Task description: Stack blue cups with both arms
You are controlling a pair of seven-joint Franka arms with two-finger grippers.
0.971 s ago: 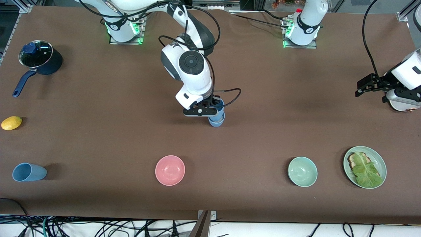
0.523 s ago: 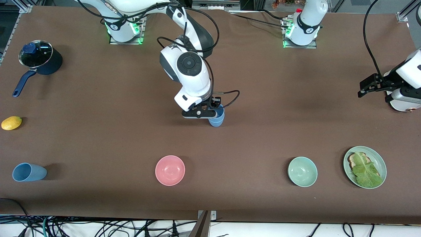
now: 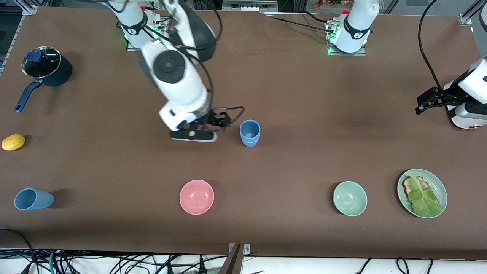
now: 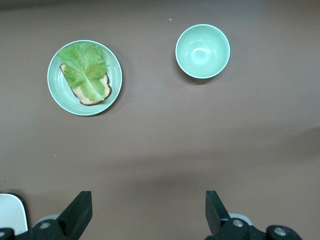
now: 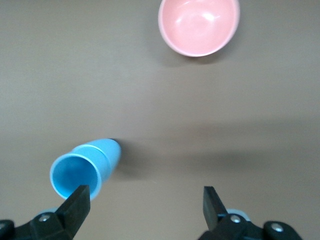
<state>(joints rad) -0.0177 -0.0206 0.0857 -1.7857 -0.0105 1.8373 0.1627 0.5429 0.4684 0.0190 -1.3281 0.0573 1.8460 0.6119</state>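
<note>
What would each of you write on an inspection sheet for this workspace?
Surface: brown table, no spills seen.
Job's things: stacked cups upright mid-table; lone cup on its side at the right arm's end.
Clutter: saucepan, lemon, pink bowl, green bowl, plate with lettuce on bread.
Grippers: right gripper open beside the stack; left gripper open, waiting.
Cables: cables tangled below the table's near edge.
Surroundings: metal frame parts and equipment beyond the far edge, a post at the near edge.
</note>
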